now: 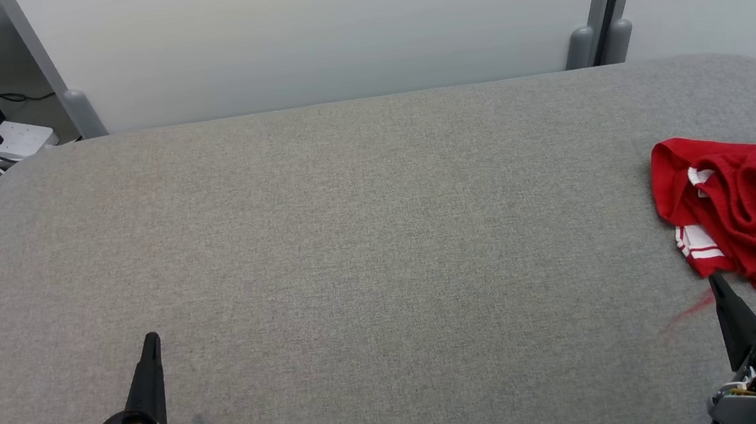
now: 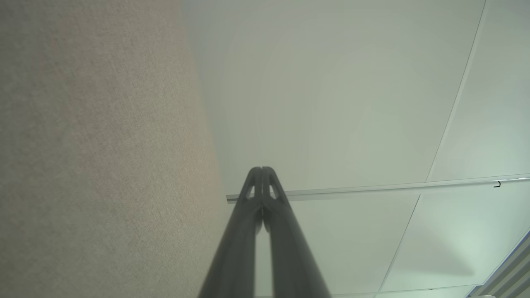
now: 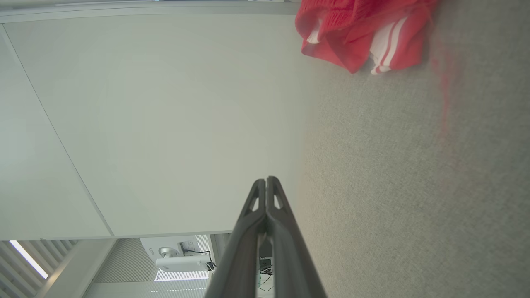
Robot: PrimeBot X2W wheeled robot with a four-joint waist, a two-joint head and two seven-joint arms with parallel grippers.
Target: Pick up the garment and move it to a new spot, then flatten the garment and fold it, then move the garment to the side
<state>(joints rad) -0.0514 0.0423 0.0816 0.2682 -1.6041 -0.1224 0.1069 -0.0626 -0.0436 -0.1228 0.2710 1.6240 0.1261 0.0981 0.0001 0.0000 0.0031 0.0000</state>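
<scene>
1. Garment (image 1: 743,209) lies crumpled at the right edge of my head view. It is a red heap with white patches and white stripes, resting on the grey fabric table (image 1: 381,240) and cut off by the picture's right side.
2. My right gripper (image 1: 714,283) is at the lower right, its dark fingers pointing up the view. From the head camera the tip looks just beside the garment's near striped corner.
3. On my right wrist view the two fingers are pressed together at the tips with nothing between them. A stretch of bare table shows between those tips and the cloth, so I read them as near but apart.
4. My left gripper (image 1: 151,342) is at the lower left, also pointing up the view. On its wrist view the fingers meet at the tips and pinch nothing. It is well apart from the garment, with most of the table's width between them.
5. I see a faint red streak (image 1: 687,313) on the table just beside the right gripper's fingers.
6. White partition panels (image 1: 330,27) stand behind the table, and a power strip (image 1: 5,142) with dark cables lies off the far left corner.
</scene>
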